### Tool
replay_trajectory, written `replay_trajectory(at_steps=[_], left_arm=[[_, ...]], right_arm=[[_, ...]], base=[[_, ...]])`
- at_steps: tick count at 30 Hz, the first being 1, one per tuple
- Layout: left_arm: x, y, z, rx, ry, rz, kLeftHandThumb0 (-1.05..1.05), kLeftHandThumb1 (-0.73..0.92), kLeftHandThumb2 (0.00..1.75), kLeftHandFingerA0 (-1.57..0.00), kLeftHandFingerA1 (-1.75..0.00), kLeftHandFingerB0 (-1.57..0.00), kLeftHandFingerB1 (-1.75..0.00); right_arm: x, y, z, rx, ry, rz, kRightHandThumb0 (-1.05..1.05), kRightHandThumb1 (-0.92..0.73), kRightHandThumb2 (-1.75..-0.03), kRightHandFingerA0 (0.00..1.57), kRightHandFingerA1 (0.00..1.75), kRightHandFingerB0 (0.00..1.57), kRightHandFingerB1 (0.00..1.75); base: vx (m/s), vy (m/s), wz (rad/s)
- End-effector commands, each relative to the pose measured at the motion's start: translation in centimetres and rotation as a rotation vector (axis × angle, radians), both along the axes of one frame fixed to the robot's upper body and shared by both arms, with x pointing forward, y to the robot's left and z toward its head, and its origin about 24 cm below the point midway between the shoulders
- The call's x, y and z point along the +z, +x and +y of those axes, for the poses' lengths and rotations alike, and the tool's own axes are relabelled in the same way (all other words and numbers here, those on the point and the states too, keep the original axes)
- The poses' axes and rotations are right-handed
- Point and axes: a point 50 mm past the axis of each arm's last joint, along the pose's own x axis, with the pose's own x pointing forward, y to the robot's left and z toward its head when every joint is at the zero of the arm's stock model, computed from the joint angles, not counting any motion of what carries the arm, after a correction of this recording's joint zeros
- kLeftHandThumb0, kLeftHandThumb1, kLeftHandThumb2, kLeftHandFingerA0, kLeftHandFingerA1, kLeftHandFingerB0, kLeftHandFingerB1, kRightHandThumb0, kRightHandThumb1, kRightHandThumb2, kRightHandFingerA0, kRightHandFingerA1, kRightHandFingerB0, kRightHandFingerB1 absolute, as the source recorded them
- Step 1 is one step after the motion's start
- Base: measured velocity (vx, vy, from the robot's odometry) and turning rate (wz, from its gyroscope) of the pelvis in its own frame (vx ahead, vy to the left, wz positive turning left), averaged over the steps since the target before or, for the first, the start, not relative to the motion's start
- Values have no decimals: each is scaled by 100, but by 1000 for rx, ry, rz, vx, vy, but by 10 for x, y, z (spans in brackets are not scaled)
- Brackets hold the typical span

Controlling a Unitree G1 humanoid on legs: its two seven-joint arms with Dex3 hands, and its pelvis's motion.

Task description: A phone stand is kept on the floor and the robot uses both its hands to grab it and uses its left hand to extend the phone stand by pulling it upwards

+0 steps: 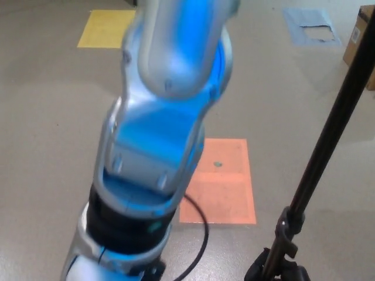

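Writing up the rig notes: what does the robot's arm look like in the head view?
Only the left arm shows: rounded silver-grey shell segments with a blue sheen, a black band at the lower joint, small screw holes in the casing, and a thin black cable looping beside it. Neither hand is in view.

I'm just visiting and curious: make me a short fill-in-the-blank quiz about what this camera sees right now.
1. The robot's left arm has a shell that is silver and ____.
2. The square mat on the floor beside the arm is ____ in colour.
3. The phone stand has a pole coloured ____.
4. The mat at the upper left is ____.

Missing words: blue; orange; black; yellow
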Motion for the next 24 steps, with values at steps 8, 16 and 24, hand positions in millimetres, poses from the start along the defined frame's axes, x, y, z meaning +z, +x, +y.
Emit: replay_trajectory(at_steps=[8, 16, 24], left_arm=[[-169, 0, 5, -153, 34, 562, -37, 84, 65, -84, -172, -67, -163], [-229, -16, 12, -145, 38, 750, -36, 86, 69, -77, -171, -66, -153], [-249, -27, 14, -164, 12, 812, -38, 84, 69, -77, -169, -66, -152]], right_arm=[[-6, -5, -7, -18, -2, 42, -31, -59, -72, 109, 175, 96, 175], [-5, -2, -6, -15, -5, 48, -43, -47, -92, 134, 150, 119, 144], [-5, -2, -8, 7, -32, 37, -38, -60, -72, 110, 175, 96, 175]], base=[[0, 0, 0], [0, 0, 0], [0, 0, 0]])
